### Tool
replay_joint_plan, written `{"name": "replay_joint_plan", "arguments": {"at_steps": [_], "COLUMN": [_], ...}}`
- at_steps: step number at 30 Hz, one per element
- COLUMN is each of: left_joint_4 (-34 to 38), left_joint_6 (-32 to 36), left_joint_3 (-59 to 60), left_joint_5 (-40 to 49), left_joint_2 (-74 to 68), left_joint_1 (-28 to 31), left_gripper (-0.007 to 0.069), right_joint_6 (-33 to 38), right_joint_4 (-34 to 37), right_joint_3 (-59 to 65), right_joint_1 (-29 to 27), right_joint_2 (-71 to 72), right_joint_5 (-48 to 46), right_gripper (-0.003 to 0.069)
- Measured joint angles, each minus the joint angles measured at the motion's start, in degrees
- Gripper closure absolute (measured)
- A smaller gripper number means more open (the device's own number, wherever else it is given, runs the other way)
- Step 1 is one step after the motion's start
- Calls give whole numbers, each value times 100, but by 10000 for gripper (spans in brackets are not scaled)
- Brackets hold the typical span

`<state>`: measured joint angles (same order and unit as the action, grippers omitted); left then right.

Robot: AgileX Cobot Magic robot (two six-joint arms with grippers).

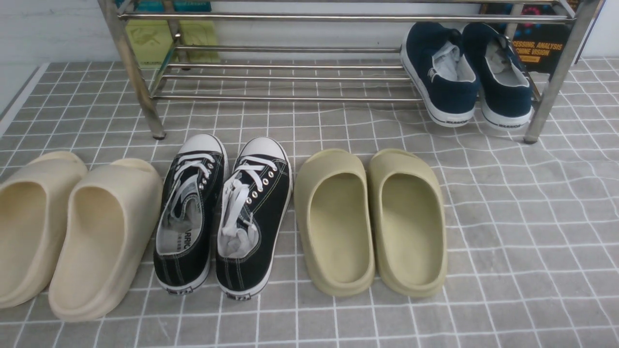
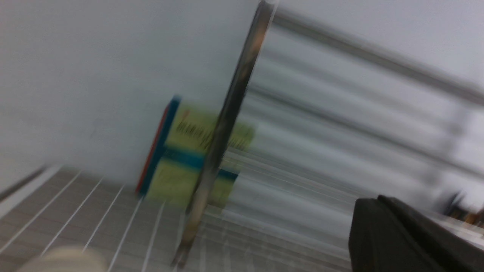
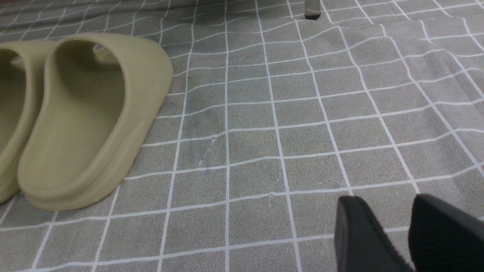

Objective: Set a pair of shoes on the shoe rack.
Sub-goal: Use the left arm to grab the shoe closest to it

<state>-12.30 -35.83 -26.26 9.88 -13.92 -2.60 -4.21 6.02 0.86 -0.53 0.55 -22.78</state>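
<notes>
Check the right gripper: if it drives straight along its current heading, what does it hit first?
Most likely the grey checked mat. The right gripper looks tilted down at bare mat, with nothing in between. The olive slide sits off to one side, and the rack leg is farther on. Depth is unclear.

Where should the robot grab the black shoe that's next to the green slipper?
Probably the heel rim of that black sneaker, coming down from above on the near side. The opening faces up and the heel points toward the robot, so the rim is free to pinch, while the other sneaker and the olive slide crowd its sides.
</notes>
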Motion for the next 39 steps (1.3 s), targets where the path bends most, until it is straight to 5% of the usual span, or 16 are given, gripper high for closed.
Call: {"name": "replay_joint_plan", "arguments": {"at_steps": [4,8,19,22,29,32,35,39], "left_joint_4": [8,749,2730,2893,2904,2904,2904,2884], "left_joint_6": [-55,-83,2432,2957,2976,2983,2982,2982], "left_joint_3": [-35,-239,-2351,-2643,-2683,-2687,-2690,-2714], "left_joint_5": [773,1454,3104,3290,3050,2887,2679,2394], "left_joint_2": [-962,-2203,-5708,-6473,-7558,-7798,-7970,-8216], "left_joint_1": [0,0,0,0,0,0,0,-5], "left_gripper": [638,638,617,533,345,320,347,564], "right_joint_6": [0,0,0,0,0,0,0,0], "right_joint_4": [0,0,2,2,2,2,2,2], "right_joint_3": [0,0,0,0,0,0,0,0], "right_joint_1": [0,0,0,0,0,0,0,0], "right_joint_2": [0,0,0,0,0,0,0,0], "right_joint_5": [0,0,0,0,0,0,0,0], "right_gripper": [421,421,421,421,421,421,421,421]}}
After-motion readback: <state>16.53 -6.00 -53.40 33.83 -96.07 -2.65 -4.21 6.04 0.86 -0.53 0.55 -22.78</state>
